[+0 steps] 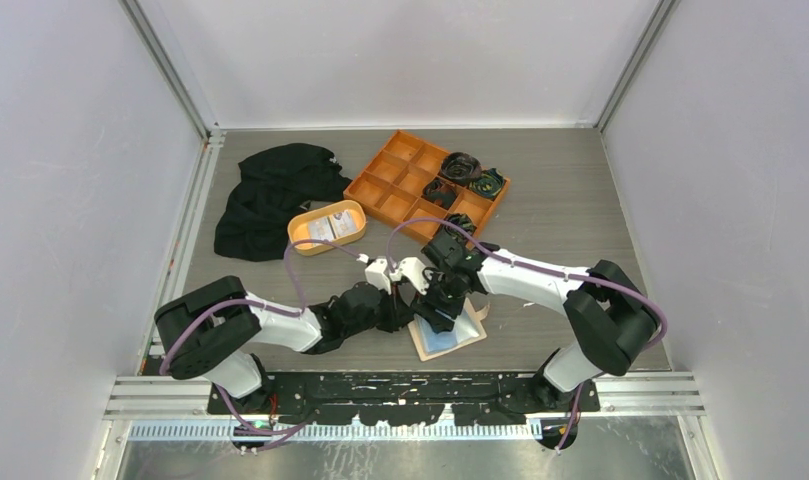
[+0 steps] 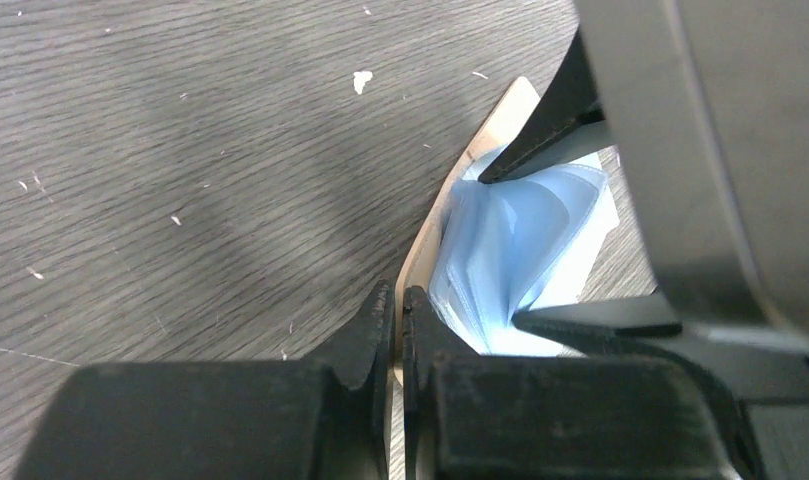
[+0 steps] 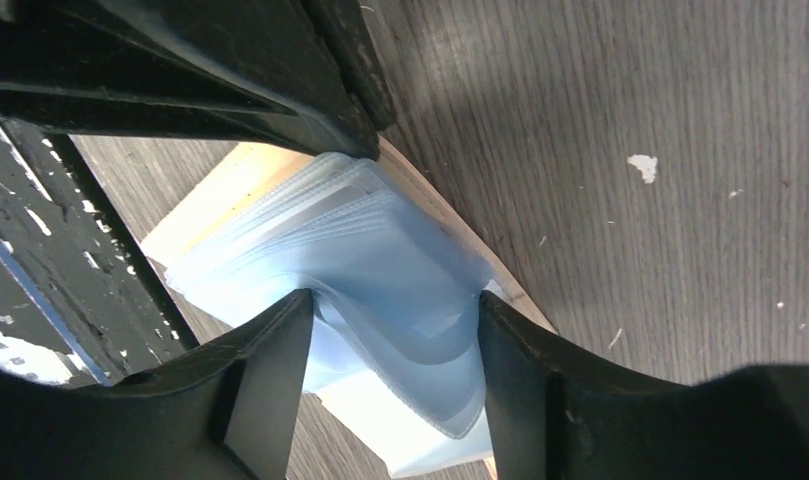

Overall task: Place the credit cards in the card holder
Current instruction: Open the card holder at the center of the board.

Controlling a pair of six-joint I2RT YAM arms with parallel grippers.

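Can't make out much of the card holder (image 1: pixel 450 342) from overhead: lies open near the front middle of the table (image 1: pixel 580 200), half buried under both wrists. Same story up close, cropped by fingers on every side in both wrist views. Hard to count the sleeves (image 3: pixel 410 260) too, with lots of thin layers blurring into each other. Seeing the left gripper (image 2: pixel 398 335) pinched tight on the holder's thin tan cover edge, barely a sliver between the pads. Seeing the right gripper (image 3: pixel 392 320) spread apart with the sleeve stack sitting in between, touching both inner faces; can't tell how hard. Materials-wise: smooth beige-tan cover, pale blue see-through plastic sleeves with rounded corners, fanned and bowed; matte black fingers; grey wood-grain tabletop with little white flecks. Further back, spotted the credit cards (image 1: pixel 330 226) lying in an oval orange dish (image 1: pixel 359 214), white with dark print, too small to say how many. Beside that, an orange divided tray (image 1: pixel 380 185) with dark coiled stuff in four of the compartments, and just left of the dish a crumpled black cloth (image 1: pixel 270 195). Tally: two arms, one holder, one dish, one tray, one cloth.
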